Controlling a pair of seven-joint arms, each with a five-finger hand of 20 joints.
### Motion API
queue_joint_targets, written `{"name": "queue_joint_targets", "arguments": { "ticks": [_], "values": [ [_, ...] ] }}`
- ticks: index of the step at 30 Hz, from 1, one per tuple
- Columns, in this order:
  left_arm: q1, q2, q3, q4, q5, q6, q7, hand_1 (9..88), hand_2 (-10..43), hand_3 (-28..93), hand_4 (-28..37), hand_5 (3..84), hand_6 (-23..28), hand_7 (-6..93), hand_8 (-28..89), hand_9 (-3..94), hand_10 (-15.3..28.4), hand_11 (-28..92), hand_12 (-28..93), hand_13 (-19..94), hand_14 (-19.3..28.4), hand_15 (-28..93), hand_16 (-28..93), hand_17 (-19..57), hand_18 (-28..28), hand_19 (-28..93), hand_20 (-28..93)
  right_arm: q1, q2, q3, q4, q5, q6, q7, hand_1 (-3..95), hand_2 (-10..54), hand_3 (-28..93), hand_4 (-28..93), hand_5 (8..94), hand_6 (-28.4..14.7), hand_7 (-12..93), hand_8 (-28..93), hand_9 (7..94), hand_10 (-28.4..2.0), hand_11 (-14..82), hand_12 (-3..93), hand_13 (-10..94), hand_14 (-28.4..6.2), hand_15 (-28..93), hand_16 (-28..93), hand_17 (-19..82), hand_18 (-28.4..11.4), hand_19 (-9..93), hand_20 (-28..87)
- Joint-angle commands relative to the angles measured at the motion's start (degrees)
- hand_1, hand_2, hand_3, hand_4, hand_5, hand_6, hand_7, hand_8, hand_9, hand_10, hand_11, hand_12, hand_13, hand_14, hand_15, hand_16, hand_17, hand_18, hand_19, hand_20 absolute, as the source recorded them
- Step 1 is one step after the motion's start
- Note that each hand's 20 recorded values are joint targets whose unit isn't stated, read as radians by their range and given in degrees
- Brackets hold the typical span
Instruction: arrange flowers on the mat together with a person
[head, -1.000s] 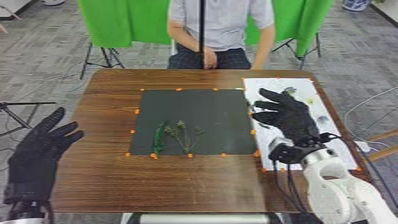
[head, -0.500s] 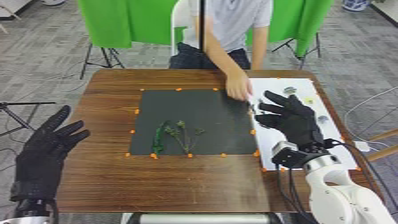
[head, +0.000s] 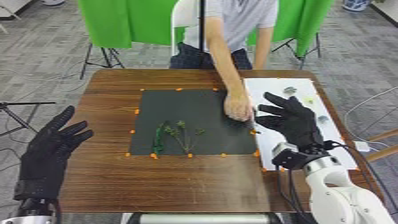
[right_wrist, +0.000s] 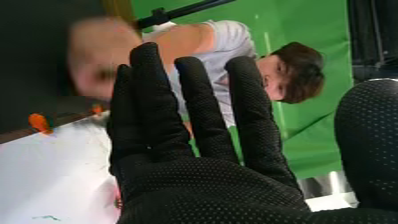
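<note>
The dark mat (head: 191, 107) lies on the table, with a green stem (head: 159, 139) and a branching sprig (head: 184, 136) side by side on its lower left part. A person's hand (head: 237, 107) is low over the mat's right edge; whether it holds anything is hard to tell. My right hand (head: 291, 121) is above the white sheet, just beside the person's hand, fingers extended. In the right wrist view my right hand (right_wrist: 204, 180) is open and holds nothing. My left hand (head: 46, 152) stays off the table's left side, fingers spread.
A white sheet (head: 275, 85) on the right carries small flower pieces (head: 290, 90). Orange markers (head: 155, 156) line the mat and sheet. The person leans in from the table's far side, the arm crossing the far edge.
The person has leaned in; their hand came from the lap to the sheet's left edge, then moved nearer onto the mat's right edge. My hands have shifted only slightly.
</note>
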Motion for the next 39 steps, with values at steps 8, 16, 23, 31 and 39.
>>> {"name": "queue_joint_targets", "arguments": {
  "ticks": [8, 16, 23, 31, 39],
  "values": [
    [0.2, -0.61, 0.18, 0.09, 0.64, -0.22, -0.28, 13.9, 5.0, 77, -28.3, 32.0, 3.4, 14.2, -11, 34.3, 17.8, 22, 10, 24, 25.8, 48, -9, -10.4, 21.2, 43, 10, -0.2, -0.8, -0.1, 0.2, 0.2, -0.8, -0.4, 14.9, 6.6, 75, -27, 48.4, -2.6, 13, -11, 48.7, -19.1, 12.5, 14.5, 40, -22.6, 41, 11, 10, -22.5, 53, 18],
    [-0.2, -0.85, 0.24, 0.07, 0.80, -0.27, -0.65, 14.0, 5.1, 77, -28.3, 32.1, 3.4, 14.5, -11, 34.4, 17.8, 23, 10, 24, 25.8, 48, -9, -10.4, 21.2, 43, 10, -0.3, -0.8, -0.1, 0.2, 0.2, -0.9, -0.4, 14.9, 6.6, 75, -27, 48.7, -2.6, 13, -11, 48.8, -18.9, 12.6, 14.5, 40, -22.6, 41, 11, 10, -22.5, 53, 18],
    [-0.1, -0.78, 0.16, 0.01, 0.80, -0.38, -0.65, 14.1, 5.1, 77, -28.3, 32.1, 3.6, 14.3, -11, 34.3, 17.8, 23, 10, 24, 25.8, 48, -9, -10.3, 21.2, 43, 10, -0.5, -1.0, -0.1, 0.1, 0.1, -1.2, -0.4, 14.8, 6.6, 75, -27, 48.7, -2.6, 14, -11, 49.0, -18.9, 12.7, 14.5, 40, -22.5, 41, 11, 10, -22.6, 53, 18],
    [-0.4, -1.26, 0.30, 0.03, 1.11, -0.47, -0.97, 14.3, 5.1, 78, -28.3, 32.2, 3.7, 14.4, -11, 34.3, 17.8, 23, 10, 24, 25.8, 48, -9, -10.3, 21.2, 43, 10, -0.3, -1.0, 0.0, 0.0, -0.1, -1.1, -0.2, 15.0, 6.5, 75, -27, 48.8, -2.6, 14, -11, 49.1, -19.0, 12.8, 14.5, 40, -22.5, 42, 11, 10, -22.7, 53, 18],
    [-0.1, -1.25, 0.54, -0.14, 1.26, -0.27, -0.97, 14.5, 4.9, 78, -28.3, 32.3, 3.9, 14.4, -11, 34.3, 17.8, 23, 10, 24, 25.8, 48, -9, -10.3, 21.2, 43, 10, 0.1, 1.5, -0.3, -1.3, -5.6, 4.1, 0.3, 16.8, 5.9, 75, -26, 48.6, -2.7, 13, -11, 49.7, -19.3, 14.5, 15.1, 43, -21.5, 48, 12, 13, -27.1, 57, 19]
  ]
}}
